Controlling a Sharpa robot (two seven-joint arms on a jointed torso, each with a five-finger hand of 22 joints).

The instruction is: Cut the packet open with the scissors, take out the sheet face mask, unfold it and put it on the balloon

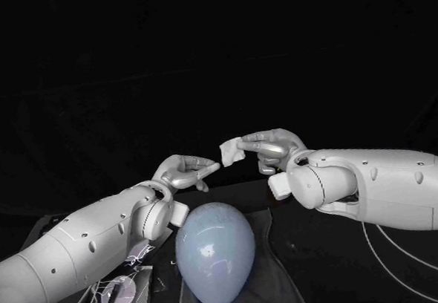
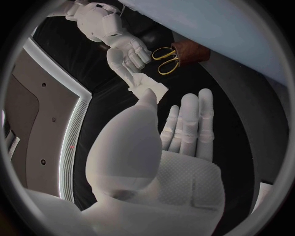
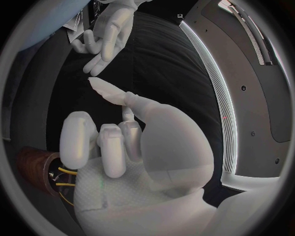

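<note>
Head view: my right hand pinches the sheet face mask between the thumb and a finger. It holds the mask above the black table, on the far side of the balloon. The mask is folded into a small white wad, and its outline and free edges can be made out.

My left hand is released. It grasps nothing, its fingers are loosely bent, and its thumb points toward the mask. A narrow gap separates this hand from the mask, and the right wrist view shows the same gap. In the left wrist view my own thumb covers the near edge of the mask, so contact cannot be judged there.

The balloon lies on the table between my forearms, with its knot toward me. My left wrist overlaps its upper side, and I cannot tell whether they touch.

The packet lies just beside the balloon on my left. It is partly hidden under my left forearm, and its print is unreadable.

In the left wrist view, the yellow handles of the scissors protrude from a brown holder, which hides the blades.
</note>
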